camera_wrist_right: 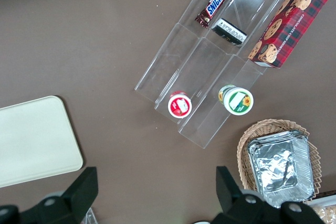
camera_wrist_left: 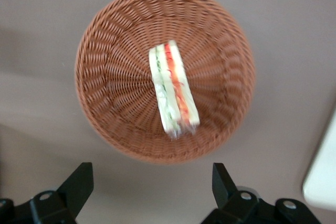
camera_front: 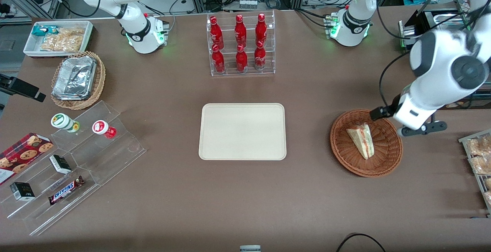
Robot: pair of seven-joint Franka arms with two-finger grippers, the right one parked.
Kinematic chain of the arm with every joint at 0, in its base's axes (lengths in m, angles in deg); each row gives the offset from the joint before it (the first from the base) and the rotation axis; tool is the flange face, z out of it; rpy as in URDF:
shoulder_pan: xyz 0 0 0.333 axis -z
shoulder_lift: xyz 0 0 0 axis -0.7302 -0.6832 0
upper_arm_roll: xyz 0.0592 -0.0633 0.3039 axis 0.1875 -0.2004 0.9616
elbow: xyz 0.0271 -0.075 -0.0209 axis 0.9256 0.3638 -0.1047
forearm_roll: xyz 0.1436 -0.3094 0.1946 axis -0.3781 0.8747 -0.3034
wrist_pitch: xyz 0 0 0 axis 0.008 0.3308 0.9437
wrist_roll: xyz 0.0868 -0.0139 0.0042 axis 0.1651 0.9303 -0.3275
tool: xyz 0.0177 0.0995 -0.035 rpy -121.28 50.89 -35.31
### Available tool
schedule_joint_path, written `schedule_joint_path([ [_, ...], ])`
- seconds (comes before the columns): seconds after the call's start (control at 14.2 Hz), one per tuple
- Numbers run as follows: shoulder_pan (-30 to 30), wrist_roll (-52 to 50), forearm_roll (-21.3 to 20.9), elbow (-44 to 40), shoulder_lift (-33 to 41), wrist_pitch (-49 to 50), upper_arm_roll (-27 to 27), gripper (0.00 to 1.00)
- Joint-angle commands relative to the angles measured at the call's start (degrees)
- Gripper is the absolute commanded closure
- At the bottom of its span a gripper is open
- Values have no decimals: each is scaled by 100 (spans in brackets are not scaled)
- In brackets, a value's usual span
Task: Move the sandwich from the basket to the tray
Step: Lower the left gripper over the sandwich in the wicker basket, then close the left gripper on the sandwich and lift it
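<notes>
The sandwich (camera_front: 361, 140), a pale bread wedge with red and green filling along its edge, lies in the round reddish-brown wicker basket (camera_front: 387, 159) toward the working arm's end of the table. My left gripper (camera_front: 409, 126) hovers above the table just beside the basket's rim, on the side away from the tray. In the left wrist view the gripper (camera_wrist_left: 152, 186) is open and empty, its fingers (camera_wrist_left: 79, 184) spread wide, with the sandwich (camera_wrist_left: 173, 88) and basket (camera_wrist_left: 105, 77) below it. The cream tray (camera_front: 242, 131) lies bare at the table's middle.
A clear rack of red bottles (camera_front: 240, 45) stands farther from the front camera than the tray. A wire shelf of bagged snacks (camera_front: 479, 156) is near the basket at the table's edge. Acrylic steps with snacks (camera_front: 76, 160) and a foil-container basket (camera_front: 76, 79) lie toward the parked arm's end.
</notes>
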Motion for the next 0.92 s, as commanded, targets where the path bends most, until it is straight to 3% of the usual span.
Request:
schedule_joint_path([
  [0.0, 79, -1189, -53, -11, -446, -469, 65, 0],
  [0.28, 79, -1841, -18, -37, -1044, -1128, 65, 0],
  [0.78, 140, -1869, -62, -2, -1757, -1956, 65, 0],
  [0.85, 141, -1860, -70, -11, -1801, -1964, 65, 9],
])
